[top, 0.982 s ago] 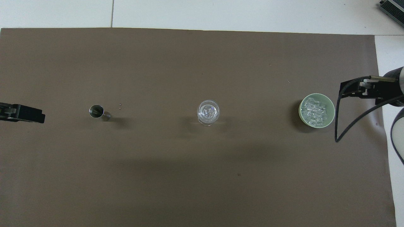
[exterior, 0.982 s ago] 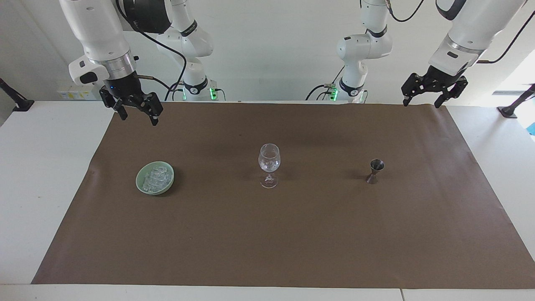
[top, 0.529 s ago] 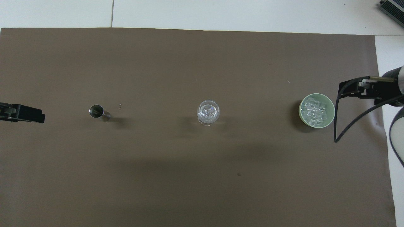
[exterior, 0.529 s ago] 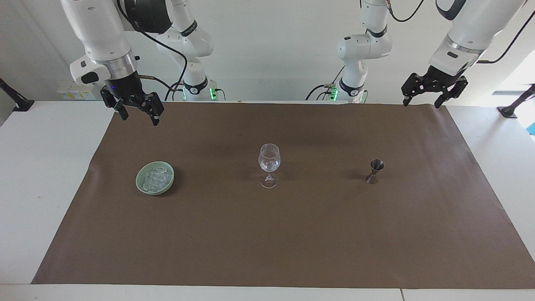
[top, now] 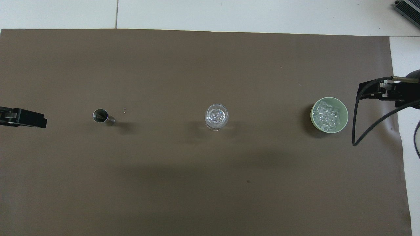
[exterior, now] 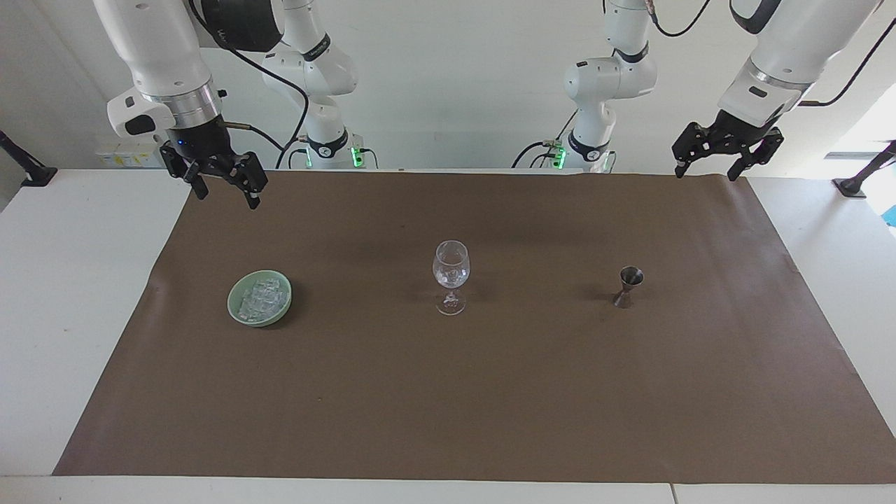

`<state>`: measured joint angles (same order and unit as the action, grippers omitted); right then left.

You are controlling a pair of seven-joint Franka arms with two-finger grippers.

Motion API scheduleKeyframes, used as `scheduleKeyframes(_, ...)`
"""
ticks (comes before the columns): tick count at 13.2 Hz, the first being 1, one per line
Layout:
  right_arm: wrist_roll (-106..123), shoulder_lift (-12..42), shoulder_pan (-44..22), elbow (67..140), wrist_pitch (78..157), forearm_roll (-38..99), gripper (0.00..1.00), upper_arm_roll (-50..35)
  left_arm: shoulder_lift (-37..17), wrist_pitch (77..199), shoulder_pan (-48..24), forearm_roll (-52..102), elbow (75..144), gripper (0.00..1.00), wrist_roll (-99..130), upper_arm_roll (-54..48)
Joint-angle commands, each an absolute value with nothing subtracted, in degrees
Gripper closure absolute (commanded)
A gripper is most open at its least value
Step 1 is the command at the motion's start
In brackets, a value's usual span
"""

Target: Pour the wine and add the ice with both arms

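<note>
Seemingly finished: both grippers, left gripper (exterior: pixel 705 171) and right gripper (exterior: pixel 225 194), hang raised with fingers spread and empty, clear of wine glass (exterior: pixel 451 276) holding ice (top: pixel 216 116).

both grippers up, apart: l gripper (exterior: pixel 728 162) & r gripper (exterior: pixel 222 183), jaws wide

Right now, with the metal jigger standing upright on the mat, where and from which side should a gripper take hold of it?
Probably at the narrow waist of the jigger, fingers level, coming in from the left arm's end of the table, where the open left gripper hangs. It stands upright with cones flaring above and below, so the waist should keep the fingers from slipping. The wine glass stands well clear.
</note>
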<state>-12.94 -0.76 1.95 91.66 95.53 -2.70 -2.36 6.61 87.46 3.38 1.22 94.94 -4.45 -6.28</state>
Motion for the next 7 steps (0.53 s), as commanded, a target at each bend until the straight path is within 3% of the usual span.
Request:
scheduleKeyframes(1, -10.4, -0.6, -0.3, 91.0, 94.6, -3.3, 0.00, 0.1, 8.0, 88.6, 3.3, 0.4, 96.7, 0.00, -4.7, -6.2)
scheduleKeyframes(7, -10.5, -0.8, -0.9, 92.3, 95.4, -3.2, 0.00, 0.0, 8.1, 88.6, 3.3, 0.4, 96.7, 0.00, -4.7, -6.2)
